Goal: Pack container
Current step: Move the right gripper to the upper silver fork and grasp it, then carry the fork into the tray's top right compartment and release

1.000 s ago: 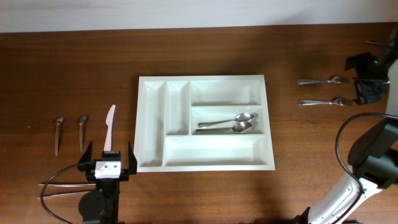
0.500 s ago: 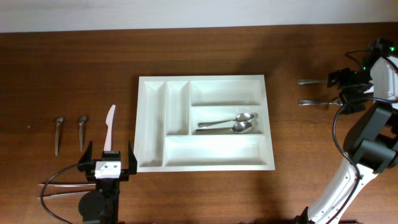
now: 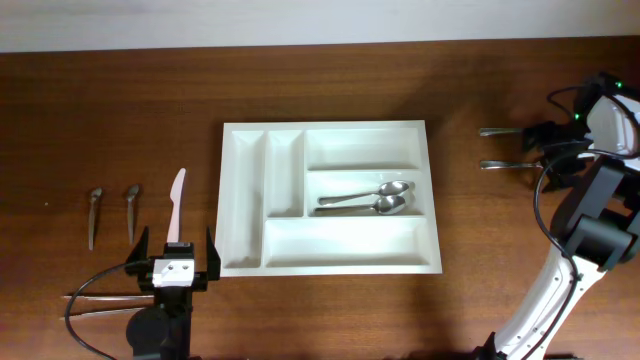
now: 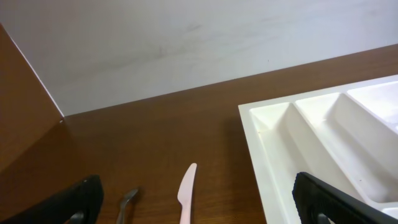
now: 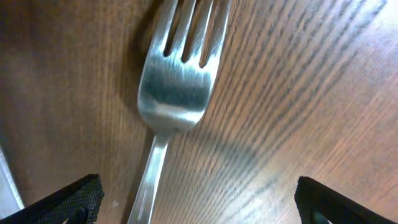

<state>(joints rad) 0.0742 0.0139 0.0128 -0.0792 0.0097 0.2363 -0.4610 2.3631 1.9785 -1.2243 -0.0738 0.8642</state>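
R gripper [image 5: 199, 208] is spread wide w/ nothing held. Its dark fingers [image 5: 68, 199] sit at the two lower corners of the wrist view, and a fork [image 5: 173, 93] lies flat on the wood btwn them, tines pointing away, metal touching neither pad. Overhead, it hangs over the head ends of two forks, far fork [image 3: 503, 131] and near fork [image 3: 503, 164], handles pointing toward the container [image 3: 340, 245]; can't tell which one the wrist cam sees. L gripper [image 3: 176, 255] is likewise released & empty, raised near the front edge of the table [image 3: 500, 230]. The pink handle end of a knife [image 3: 176, 205] sits just ahead, in line w/ the gap. Its finger on the container side is just beside the container's near-left corner, apart from it. Marks on the white plate atop the L wrist are too small to read. The container lies mid-table, well apart from the R gripper, w/ open wood btwn its right rim and the fork handles, and a narrower strip btwn its left rim and the knife. Two spoons [image 3: 365, 200] lie side by side in the middle wide compt. Two small dark utensils [image 3: 94, 215] lie left of the knife. The container's far rim runs near the wall [image 4: 186, 43].
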